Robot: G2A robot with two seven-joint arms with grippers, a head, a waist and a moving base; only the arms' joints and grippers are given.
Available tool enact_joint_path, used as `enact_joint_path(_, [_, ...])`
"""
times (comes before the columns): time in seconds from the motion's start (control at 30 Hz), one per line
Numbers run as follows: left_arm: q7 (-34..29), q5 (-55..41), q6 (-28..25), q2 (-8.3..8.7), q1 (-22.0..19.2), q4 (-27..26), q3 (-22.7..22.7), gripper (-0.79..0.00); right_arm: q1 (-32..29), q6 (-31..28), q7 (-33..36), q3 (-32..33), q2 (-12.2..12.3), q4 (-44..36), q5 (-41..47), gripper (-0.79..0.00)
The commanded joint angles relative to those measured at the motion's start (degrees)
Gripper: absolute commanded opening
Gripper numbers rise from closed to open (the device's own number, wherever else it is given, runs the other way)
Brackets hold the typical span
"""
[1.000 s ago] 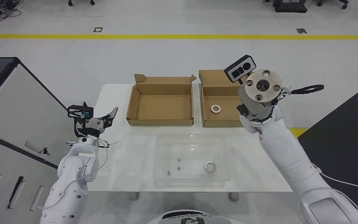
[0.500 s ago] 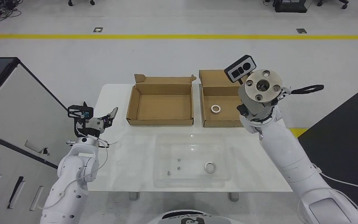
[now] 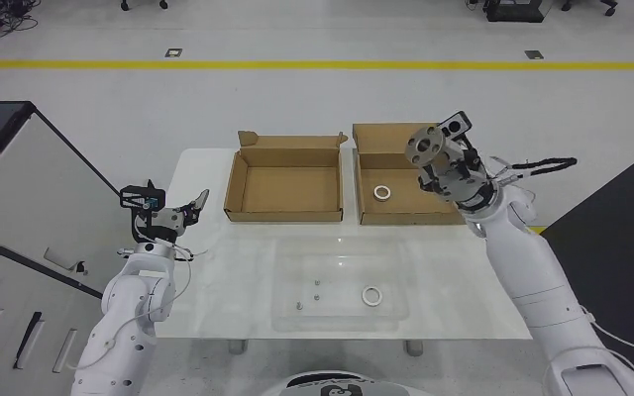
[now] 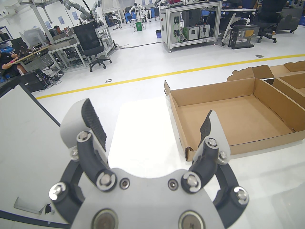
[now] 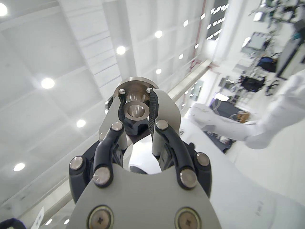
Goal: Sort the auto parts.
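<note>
right gripper point(image 5: 137, 100): fingers clamped on metal flange point(image 5: 134, 85), raised over right cardboard box point(image 3: 396, 219) | left gripper point(image 4: 147, 113): fingers apart, at desk point(image 3: 228, 297) left edge | white ring point(image 3: 382, 192) lies in right cardboard box

Brightly, evenly lit from overhead; round ceiling lights point(image 5: 47, 83) blown out to white discs in right wrist view; heavy glare on white counter point(image 4: 143, 125) in left wrist view; only soft faint shadows along walls of cardboard box point(image 3: 284, 188); glints on metal part point(image 5: 135, 110) gripped in right end effector point(image 5: 137, 98); straight lines bowed toward wrist-view edges
</note>
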Motion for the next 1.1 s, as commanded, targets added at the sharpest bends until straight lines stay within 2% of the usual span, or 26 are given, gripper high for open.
enact_joint_path(0.0, [0.0,0.0,0.0,0.0,0.0,0.0,0.0,0.0,-0.53,-0.11,-0.91,3.0,0.78,1.55,-6.73,-0.785])
enact_joint_path(0.07, [0.0,0.0,0.0,0.0,0.0,0.0,0.0,0.0,-1.37,1.2,-1.33,5.52,1.44,3.2,-10.1,-0.785])
enact_joint_path(0.23, [0.0,0.0,0.0,0.0,0.0,0.0,0.0,0.0,-0.81,-0.22,-4.83,11.17,3.66,4.81,-32.03,-0.785])
enact_joint_path(0.43, [0.0,0.0,0.0,0.0,0.0,0.0,0.0,0.0,3.27,-0.08,-6.1,11.91,5.02,6.26,-48.48,-0.785])
enact_joint_path(0.6, [0.0,0.0,0.0,0.0,0.0,0.0,0.0,0.0,9.08,-2.74,-8.26,8.17,5.44,7.8,-63.55,-0.785])
enact_joint_path(0.87, [0.0,0.0,0.0,0.0,0.0,0.0,0.0,0.0,17.67,-5.43,-13.07,-2.48,4.53,11.51,-83.07,-0.785])
enact_joint_path(0.93, [0.0,0.0,0.0,0.0,0.0,0.0,0.0,0.0,18.91,-5.43,-16.13,-5.1,4.24,12.38,-89.31,-0.785])
enact_joint_path(1.07, [0.0,0.0,0.0,0.0,0.0,0.0,0.0,0.0,20.19,-4.63,-19.95,-9.71,3.35,15.06,-95.32,-0.785])
